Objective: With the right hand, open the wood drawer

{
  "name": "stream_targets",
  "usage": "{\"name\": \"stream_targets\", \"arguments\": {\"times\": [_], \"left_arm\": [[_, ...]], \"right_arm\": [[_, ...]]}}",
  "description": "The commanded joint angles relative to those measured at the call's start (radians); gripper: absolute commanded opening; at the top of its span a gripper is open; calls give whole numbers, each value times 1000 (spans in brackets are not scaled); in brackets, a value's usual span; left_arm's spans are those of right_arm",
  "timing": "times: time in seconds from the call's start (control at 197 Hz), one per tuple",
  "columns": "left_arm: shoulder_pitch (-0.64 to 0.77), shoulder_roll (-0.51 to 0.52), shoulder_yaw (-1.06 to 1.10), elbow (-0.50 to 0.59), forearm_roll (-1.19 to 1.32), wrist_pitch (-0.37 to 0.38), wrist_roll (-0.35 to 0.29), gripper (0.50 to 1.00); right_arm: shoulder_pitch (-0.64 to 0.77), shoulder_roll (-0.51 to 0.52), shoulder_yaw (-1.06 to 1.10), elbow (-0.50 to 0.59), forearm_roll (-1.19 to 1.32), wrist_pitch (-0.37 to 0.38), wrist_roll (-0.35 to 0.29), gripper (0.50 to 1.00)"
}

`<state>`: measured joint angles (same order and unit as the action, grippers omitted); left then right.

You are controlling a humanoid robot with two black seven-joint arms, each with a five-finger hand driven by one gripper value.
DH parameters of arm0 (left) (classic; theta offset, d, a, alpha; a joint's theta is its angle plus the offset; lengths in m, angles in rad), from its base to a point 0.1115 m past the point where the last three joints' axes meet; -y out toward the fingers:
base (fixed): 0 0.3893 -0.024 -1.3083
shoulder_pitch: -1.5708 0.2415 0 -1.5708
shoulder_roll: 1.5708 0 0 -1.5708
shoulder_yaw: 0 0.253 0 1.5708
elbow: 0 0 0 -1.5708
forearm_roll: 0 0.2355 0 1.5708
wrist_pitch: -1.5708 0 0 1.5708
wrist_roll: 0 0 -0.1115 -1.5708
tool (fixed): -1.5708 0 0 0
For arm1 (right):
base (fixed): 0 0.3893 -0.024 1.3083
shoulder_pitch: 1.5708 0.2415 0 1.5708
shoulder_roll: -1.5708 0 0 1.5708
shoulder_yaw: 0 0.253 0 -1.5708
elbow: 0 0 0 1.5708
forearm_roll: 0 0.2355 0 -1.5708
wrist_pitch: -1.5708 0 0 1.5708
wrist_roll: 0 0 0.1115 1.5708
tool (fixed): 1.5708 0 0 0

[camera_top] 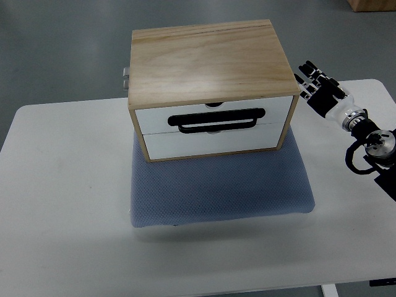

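Note:
A wooden drawer box (207, 65) stands on a blue-grey pad (216, 192) in the middle of the white table (68, 204). Its front shows two white drawer fronts, both closed, with a black loop handle (218, 119) across the seam between them. My right hand (314, 81) comes in from the right edge and sits beside the box's right wall, at about the level of the top drawer. Its fingers (307, 70) are spread and hold nothing. The hand is off the handle, well to its right.
A small metal fitting (125, 77) sticks out at the box's left side. A wooden object (371, 5) shows at the top right corner, off the table. Grey floor lies beyond the table's far edge.

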<state>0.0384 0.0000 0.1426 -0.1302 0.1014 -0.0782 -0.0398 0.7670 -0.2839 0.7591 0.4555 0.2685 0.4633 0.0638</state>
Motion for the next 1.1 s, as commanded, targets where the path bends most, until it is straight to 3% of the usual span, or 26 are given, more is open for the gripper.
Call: {"name": "stream_targets", "arguments": {"times": [0.0,0.412,0.564,0.757,1.093], "left_arm": [[0,0,3,0,0,0,0,1000],[0,0,5,12,-2,5,0,1000],[-2,0,2,14,0,5,0,1000],[-2,0,0,9,0,5,0,1000],[-2,0,2,11,0,5,0,1000]], "right_arm": [[0,0,2,0,0,0,1,944],[-2,0,-9,3,3,32,-2,944],[-2,-6,-3,3,3,9,-2,944],[3,-60,-4,3,-5,-74,-1,944],[8,-204,-18,8,-64,11,-1,942]]}}
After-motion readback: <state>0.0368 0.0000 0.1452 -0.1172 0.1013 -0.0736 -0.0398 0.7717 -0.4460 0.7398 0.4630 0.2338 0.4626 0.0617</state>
